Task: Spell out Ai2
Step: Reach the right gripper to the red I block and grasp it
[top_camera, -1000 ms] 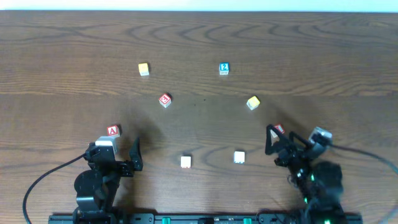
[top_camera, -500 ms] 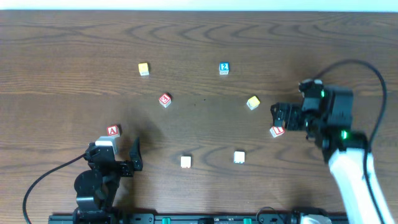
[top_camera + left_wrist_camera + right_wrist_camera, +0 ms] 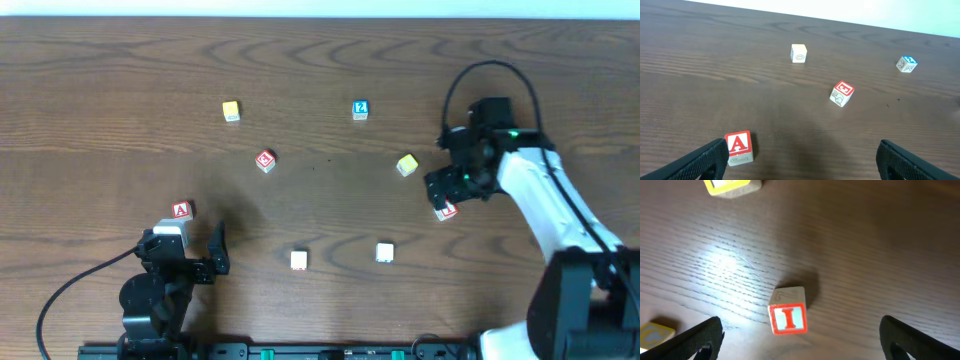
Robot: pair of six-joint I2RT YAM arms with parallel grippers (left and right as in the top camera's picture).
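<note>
Overhead: the right arm [image 3: 522, 180] hangs over the red I block [image 3: 446, 211], its fingers hard to make out. The blue 2 block [image 3: 360, 109] sits far back.

Left wrist: the left gripper [image 3: 801, 145] is spread wide, its fingers cut off at the frame's bottom edge — the A block [image 3: 738, 147] lies just beside the left one.

Right wrist: the right gripper [image 3: 800, 321] is spread, with the I block between its fingers — untouched.

Counter [image 3: 320, 60]: dark brown wood-grain top, filling nearly the whole overhead frame. Wall [image 3: 320, 8]: pale strip running along the top edge. Glare [image 3: 720, 260]: bright patch spreading over the grain, left of centre, right wrist view.
</note>
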